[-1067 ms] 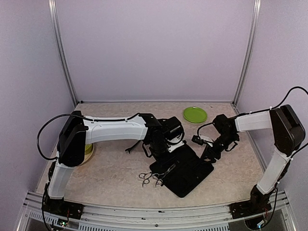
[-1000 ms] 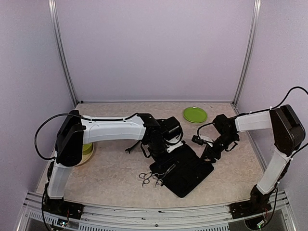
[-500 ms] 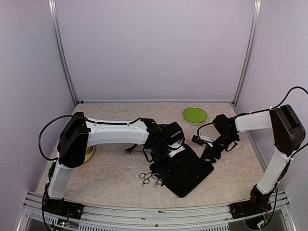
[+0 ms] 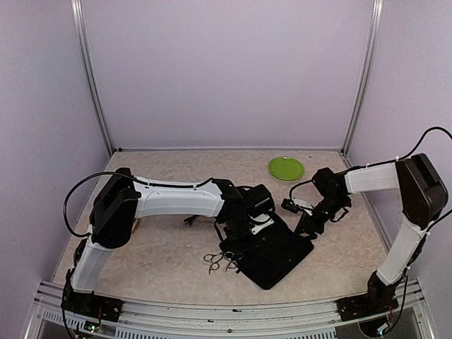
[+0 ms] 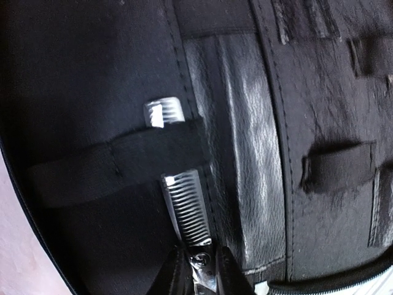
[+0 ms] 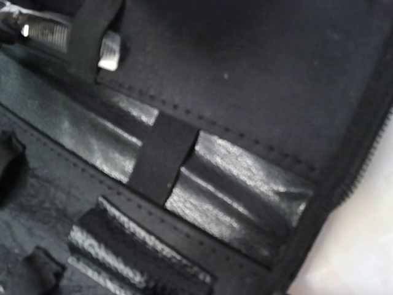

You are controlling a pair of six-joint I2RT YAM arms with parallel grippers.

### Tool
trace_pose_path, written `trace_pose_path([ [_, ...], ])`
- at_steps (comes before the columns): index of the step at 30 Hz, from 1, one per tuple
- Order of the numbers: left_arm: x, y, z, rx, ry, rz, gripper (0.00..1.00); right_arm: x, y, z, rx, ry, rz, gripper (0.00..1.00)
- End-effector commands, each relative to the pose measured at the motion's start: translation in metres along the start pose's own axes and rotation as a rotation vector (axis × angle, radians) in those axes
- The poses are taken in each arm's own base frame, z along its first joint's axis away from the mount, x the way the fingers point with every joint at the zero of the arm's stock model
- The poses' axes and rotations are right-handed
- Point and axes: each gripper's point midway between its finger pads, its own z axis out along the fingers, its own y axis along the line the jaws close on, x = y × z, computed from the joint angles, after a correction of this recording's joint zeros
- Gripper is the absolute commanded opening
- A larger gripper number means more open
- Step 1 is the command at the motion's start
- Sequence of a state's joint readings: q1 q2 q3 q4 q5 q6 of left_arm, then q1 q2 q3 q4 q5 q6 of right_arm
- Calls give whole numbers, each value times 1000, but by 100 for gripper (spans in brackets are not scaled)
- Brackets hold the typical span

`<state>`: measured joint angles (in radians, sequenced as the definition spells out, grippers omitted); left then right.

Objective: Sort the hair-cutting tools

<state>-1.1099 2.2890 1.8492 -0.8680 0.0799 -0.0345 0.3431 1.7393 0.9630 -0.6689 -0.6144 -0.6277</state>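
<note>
Left hand is down over the open black case, closed: its two fingertips pinch the toothed scissors right at the pivot screw. The serrated blade runs away from the fingers and passes under a black elastic strap on the fabric side of the case lining, with the blade tip poking out past the strap's far edge. Beside it is a glossy leather-look panel with more small loops, nothing in them that I can see. The right wrist view covers the same strap from the other side, blade tip and a bit of the toothed edge in its upper-left corner and the case zip edge at lower right. No fingers show in that view. Right hand is low at the far-right edge of the case; it's part open, can't tell whether it touches the case. In the top view the case lies diagonally mid-worktop. Two sets of silver ring handles sit side by side just off its near-left edge. The set nearer the case appears to belong to the gripped pair, and the second scissors lies just left of it on the worktop. Green plate is at the back, well apart from the case.
</note>
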Motion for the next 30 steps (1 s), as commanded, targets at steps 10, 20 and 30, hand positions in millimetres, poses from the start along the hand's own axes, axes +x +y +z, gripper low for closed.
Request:
trace_pose_path([
  [10, -36, 6, 20, 10, -77, -1, 10, 4, 21, 9, -109, 3, 16, 51],
  [20, -64, 10, 20, 92, -173, -88, 9, 4, 29, 9, -153, -4, 16, 51],
  [30, -88, 19, 12, 90, -284, -202, 18, 4, 31, 8, -161, -6, 12, 51],
])
